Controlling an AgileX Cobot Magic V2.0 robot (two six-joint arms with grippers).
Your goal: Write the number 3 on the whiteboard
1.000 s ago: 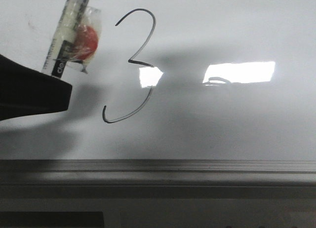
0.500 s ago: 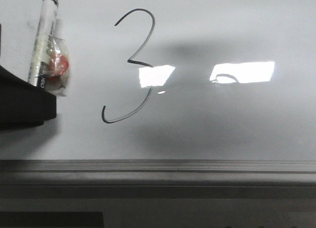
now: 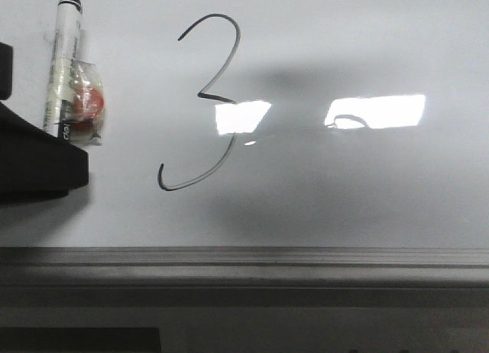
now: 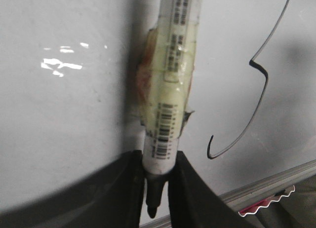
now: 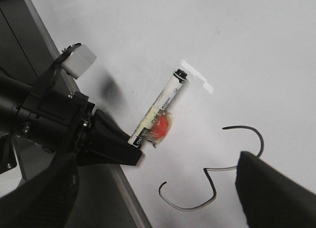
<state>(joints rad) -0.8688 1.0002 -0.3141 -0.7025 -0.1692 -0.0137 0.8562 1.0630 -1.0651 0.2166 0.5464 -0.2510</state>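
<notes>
Since the earlier frames, we see that the left claw [image 3: 38, 158] has withdrawn toward the left edge of the front view, carrying the marker [image 3: 65, 63] from a tilted pose close to the digit to a nearly upright one well apart from it. Nearest the camera in the front view, we note the grey metal frame [image 3: 244, 261] running across the lower part of the picture, bordering the whiteboard [image 3: 367, 192], whose glossy pale surface fills the rest. At the left margin the left claw appears as a dark mass, its fingers [image 4: 182, 188] pressed against either side of the marker barrel [image 4: 168, 104]; in the left wrist view the dark tip [image 4: 151, 206] shows between them, pointing down. Clear tape around the barrel holds a small red-orange object [image 3: 92, 102] against it. Further along the surface, to the right of the marker, lies the number 3 [image 3: 206, 101], a thin black stroke with a pointed middle and a long hooked lower curve, roughly as tall as the marker; it is complete and the marker does not touch it. Two bright rectangular reflections [image 3: 374, 111] sit beside and beyond the middle of the digit. Of the right claw we see two dark fingers [image 5: 274, 188] at the lower corners of the right wrist view, so we can tell that it is spread.
</notes>
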